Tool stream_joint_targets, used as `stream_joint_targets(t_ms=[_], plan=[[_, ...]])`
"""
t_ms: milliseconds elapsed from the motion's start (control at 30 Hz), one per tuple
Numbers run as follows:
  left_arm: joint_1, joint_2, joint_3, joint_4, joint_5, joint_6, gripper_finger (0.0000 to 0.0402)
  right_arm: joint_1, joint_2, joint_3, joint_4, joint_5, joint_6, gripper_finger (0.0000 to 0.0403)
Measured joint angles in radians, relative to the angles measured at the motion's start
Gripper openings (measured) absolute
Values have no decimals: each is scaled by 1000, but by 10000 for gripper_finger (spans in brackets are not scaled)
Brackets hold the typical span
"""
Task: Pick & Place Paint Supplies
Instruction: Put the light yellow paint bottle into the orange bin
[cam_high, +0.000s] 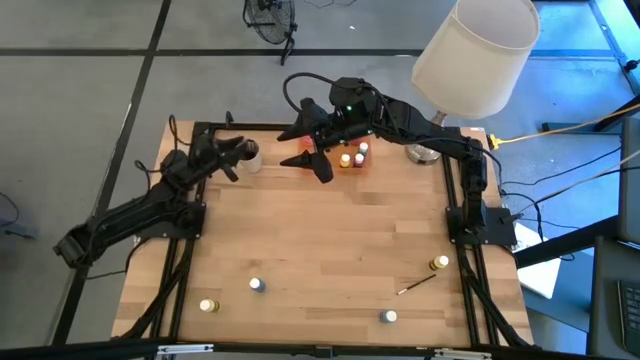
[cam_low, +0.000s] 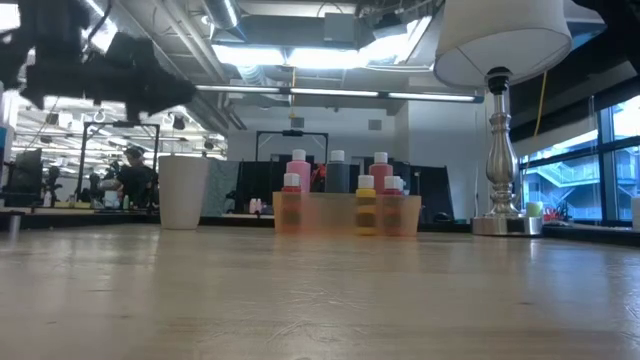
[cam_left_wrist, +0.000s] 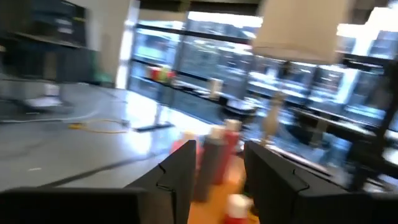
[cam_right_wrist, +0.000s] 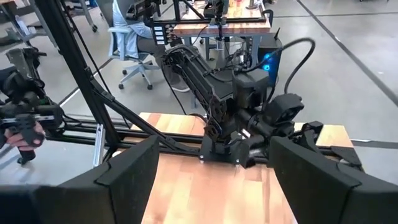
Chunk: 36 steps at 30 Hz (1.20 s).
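The orange tray (cam_high: 352, 160) lies at the table's far edge and holds two pink bottles (cam_low: 298, 168), a grey bottle (cam_low: 337, 172) and small pots (cam_low: 366, 187), all standing upright. More pots (cam_high: 208, 305) (cam_high: 257, 285) (cam_high: 389, 316) (cam_high: 440, 262) stand near the front edge, and a thin brush (cam_high: 417, 285) lies flat there. My left gripper (cam_high: 238, 157) hovers open by the beige cup (cam_low: 184, 190), its fingers (cam_left_wrist: 180, 177) empty. My right gripper (cam_high: 312, 165) hangs open above the table just left of the tray, nothing between its fingers (cam_right_wrist: 134, 171).
A table lamp with a white shade (cam_high: 475, 45) stands at the far right corner, its base (cam_high: 425, 152) close to the tray. Bare wood lies across the table's middle (cam_high: 330, 235). Black frame rails (cam_high: 465, 215) run along both sides.
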Motion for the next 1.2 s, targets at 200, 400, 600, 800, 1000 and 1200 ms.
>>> stream_joint_targets(t_ms=[200,400,600,800,1000,1200], plan=[[-110,0,203,-212,44,147,103,16,-20,1,-9,-22,42,307],[-230,11,469,-551,67,257,101,57,-78,2,-63,-34,43,307],[-371,12,541,-499,105,114,114,128,-155,2,-189,-35,43,307],[-474,28,532,-468,90,44,116,228,-202,1,-328,-35,40,307],[-580,92,530,-439,-185,-76,116,318,-215,1,-422,-34,71,307],[-694,168,530,-271,-307,-188,116,406,-215,1,-443,-27,102,307]])
